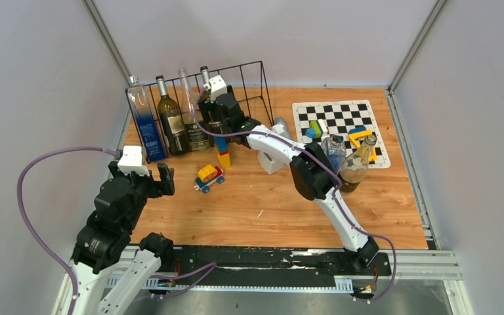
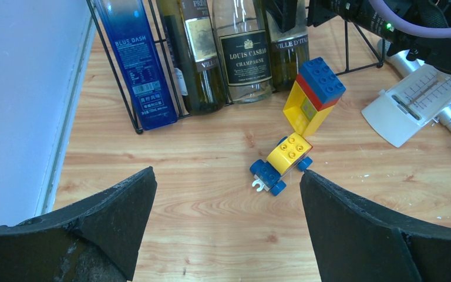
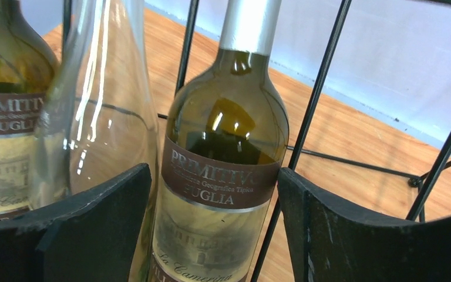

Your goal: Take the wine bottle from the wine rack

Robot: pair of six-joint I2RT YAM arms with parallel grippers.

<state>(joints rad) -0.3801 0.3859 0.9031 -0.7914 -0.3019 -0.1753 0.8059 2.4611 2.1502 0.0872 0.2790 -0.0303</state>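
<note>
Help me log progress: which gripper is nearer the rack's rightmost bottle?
Right. The right gripper brackets the rightmost bottle; the left gripper hovers over the table, well short of it.

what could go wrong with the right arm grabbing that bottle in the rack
The clear bottle stands right beside one of the right fingers; closing or lifting might knock it. A wire of the wine rack runs close by the other finger, so it could snag and drag the rack. The Primitivo bottle is smooth glass and may slip.

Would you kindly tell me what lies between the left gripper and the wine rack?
A yellow-and-blue toy car and a yellow, red and blue block tower stand there, as the left wrist view shows.
</note>
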